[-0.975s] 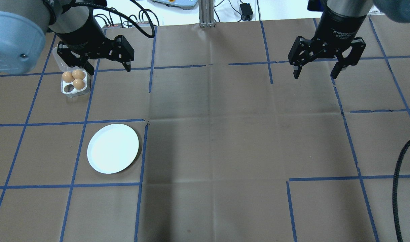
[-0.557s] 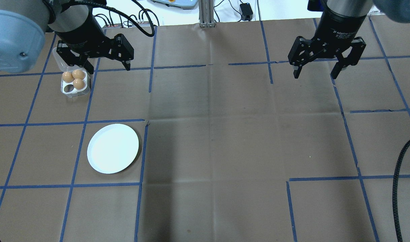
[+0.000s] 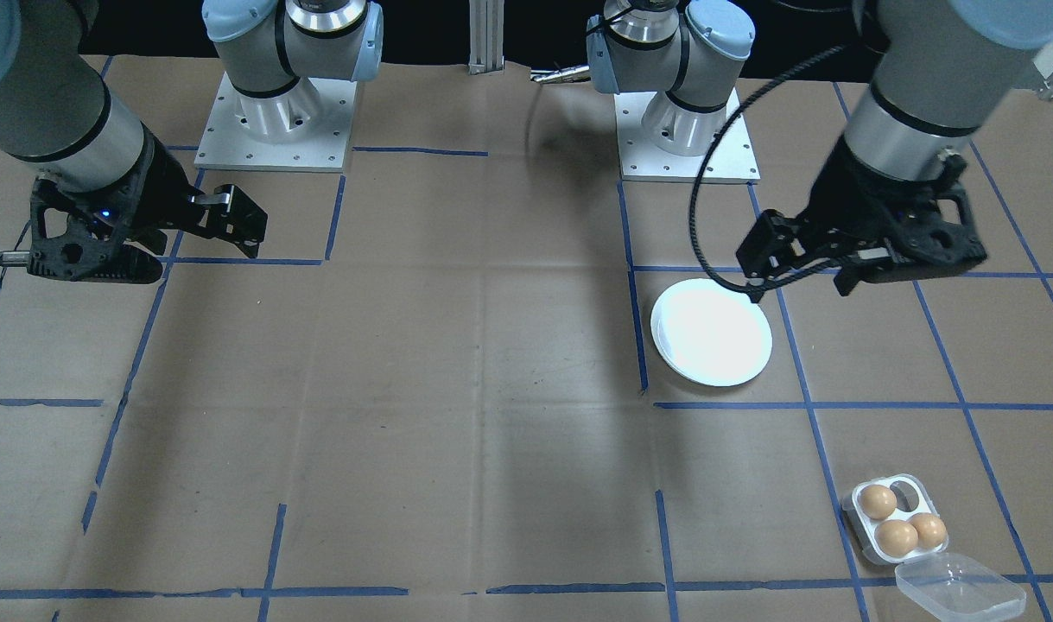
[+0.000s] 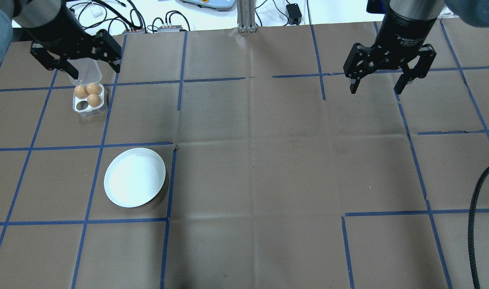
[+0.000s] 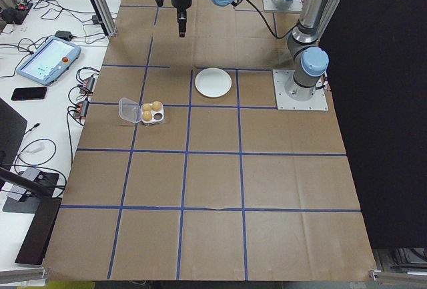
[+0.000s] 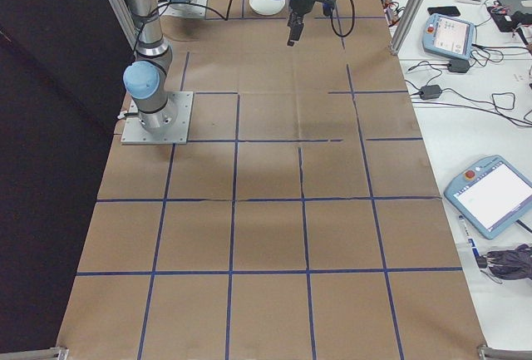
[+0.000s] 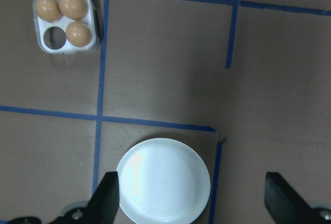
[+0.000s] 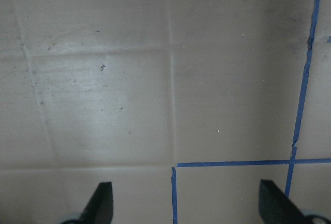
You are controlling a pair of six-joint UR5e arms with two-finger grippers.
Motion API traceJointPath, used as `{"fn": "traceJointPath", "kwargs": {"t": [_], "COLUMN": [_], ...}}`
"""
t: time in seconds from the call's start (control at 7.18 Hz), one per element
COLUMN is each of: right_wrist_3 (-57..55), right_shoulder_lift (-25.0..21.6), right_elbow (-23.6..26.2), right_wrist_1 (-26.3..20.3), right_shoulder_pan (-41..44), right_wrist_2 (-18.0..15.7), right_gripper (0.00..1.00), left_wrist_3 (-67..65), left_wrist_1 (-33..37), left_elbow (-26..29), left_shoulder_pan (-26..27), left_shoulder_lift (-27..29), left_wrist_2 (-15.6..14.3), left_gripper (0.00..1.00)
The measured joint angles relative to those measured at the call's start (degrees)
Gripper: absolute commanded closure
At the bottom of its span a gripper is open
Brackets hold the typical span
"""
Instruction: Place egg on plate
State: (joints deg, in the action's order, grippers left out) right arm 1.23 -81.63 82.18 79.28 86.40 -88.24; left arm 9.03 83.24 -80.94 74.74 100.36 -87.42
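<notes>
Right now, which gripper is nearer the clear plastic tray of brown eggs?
The left gripper. It hangs open high up, on the plate's side of the clear plastic egg tray. The right gripper is open too, far across the brown-papered table.

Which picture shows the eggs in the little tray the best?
The left wrist-mounted view: the eggs show large from straight above, three in the tray, one hole empty. The front-facing and overhead views show them smaller; in the overhead the left claw only looks close above. The exterior left view shows them tiny; the other two miss them.
</notes>
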Motion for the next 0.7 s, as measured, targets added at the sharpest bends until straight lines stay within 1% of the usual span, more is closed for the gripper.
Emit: {"fn": "traceJointPath", "kwargs": {"t": [0.14,0.42,0.56,0.7], "right_wrist_3": [0.0,0.0,0.0,0.0], "right_shoulder_lift": [0.0,0.0,0.0,0.0], "right_elbow": [0.0,0.0,0.0,0.0], "right_wrist_1": [0.0,0.0,0.0,0.0], "right_shoulder_pan": [0.0,0.0,0.0,0.0], "right_wrist_2": [0.0,-0.1,-0.1,-0.1], "right_gripper": [0.00,0.00,0.00,0.00], "left_wrist_3": [3.7,9.0,11.4,14.1], "left_wrist_1": [0.0,0.0,0.1,0.1], "left_elbow": [4.4,13.2,15.3,15.9], "left_shoulder_pan": [-3.0,-6.5,-7.2,-7.6], "left_shoulder_lift": [4.2,12.9,15.7,17.6], "left_wrist_2": [0.2,0.2,-0.1,-0.3], "left_gripper": [0.00,0.00,0.01,0.01]}}
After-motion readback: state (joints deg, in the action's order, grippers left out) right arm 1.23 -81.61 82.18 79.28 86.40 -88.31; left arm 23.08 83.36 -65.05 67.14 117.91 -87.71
